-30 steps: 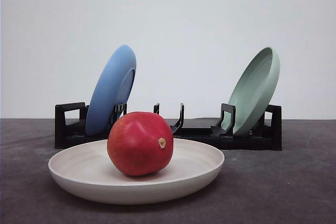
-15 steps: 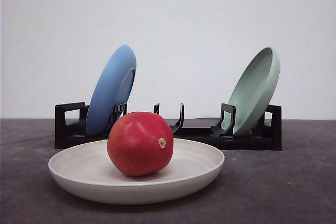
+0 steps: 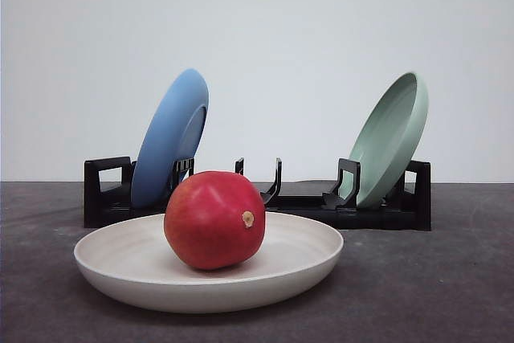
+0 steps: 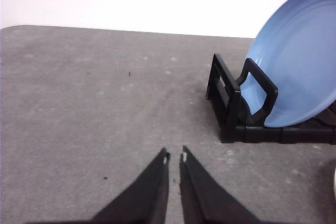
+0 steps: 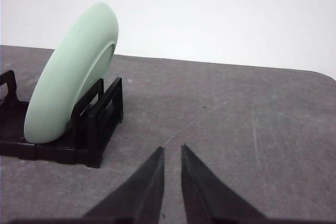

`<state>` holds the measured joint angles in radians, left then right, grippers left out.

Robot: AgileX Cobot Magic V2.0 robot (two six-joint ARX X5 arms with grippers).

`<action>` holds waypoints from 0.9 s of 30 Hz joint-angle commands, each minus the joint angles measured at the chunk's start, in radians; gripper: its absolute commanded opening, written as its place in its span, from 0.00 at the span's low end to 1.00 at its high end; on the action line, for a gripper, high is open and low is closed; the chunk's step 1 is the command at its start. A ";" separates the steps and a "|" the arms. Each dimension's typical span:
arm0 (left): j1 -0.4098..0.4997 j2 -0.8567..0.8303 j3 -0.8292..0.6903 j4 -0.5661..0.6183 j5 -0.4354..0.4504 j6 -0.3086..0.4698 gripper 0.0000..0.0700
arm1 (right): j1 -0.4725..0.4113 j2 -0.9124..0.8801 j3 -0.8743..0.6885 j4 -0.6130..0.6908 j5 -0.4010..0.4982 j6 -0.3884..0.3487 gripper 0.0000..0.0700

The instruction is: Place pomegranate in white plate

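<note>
**Fruit sitting in the plate, both claws idle**

Left gripper point(image 4: 174, 157): fingers nearly pressed together, a thin slit between the tips, pinching nothing. It is hanging low over bare grey table point(image 4: 94, 103), pointing past the near end of the black rack point(image 4: 236, 111), where the blue plate point(image 4: 296, 56) is leaning.

Right gripper point(image 5: 172, 150): same posture, tips close with a narrow gap, holding nothing, aiming over open table beside the rack end carrying the pale green plate point(image 5: 71, 77).

No labels or writing readable anywhere.

Front view: the pomegranate point(image 3: 214, 219) is resting inside the white plate point(image 3: 120, 267), about at its centre, tan stem nub facing the camera. The plate is sitting on the table in front of the rack.

Against the shots from a second and half a second ago, nothing is shifting: fruit, plates and rack are sitting exactly as before.
</note>
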<state>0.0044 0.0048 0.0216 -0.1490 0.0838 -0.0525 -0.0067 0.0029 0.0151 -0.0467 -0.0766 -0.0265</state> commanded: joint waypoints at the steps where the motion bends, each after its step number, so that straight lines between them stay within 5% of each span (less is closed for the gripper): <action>1: 0.000 -0.002 -0.010 0.011 0.002 0.007 0.02 | 0.000 0.001 -0.004 0.009 -0.001 0.000 0.08; 27: 0.000 -0.002 -0.010 0.011 0.002 0.007 0.02 | 0.000 0.001 -0.004 0.009 -0.001 0.000 0.08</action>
<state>0.0044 0.0045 0.0216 -0.1490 0.0838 -0.0525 -0.0067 0.0029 0.0151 -0.0467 -0.0769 -0.0265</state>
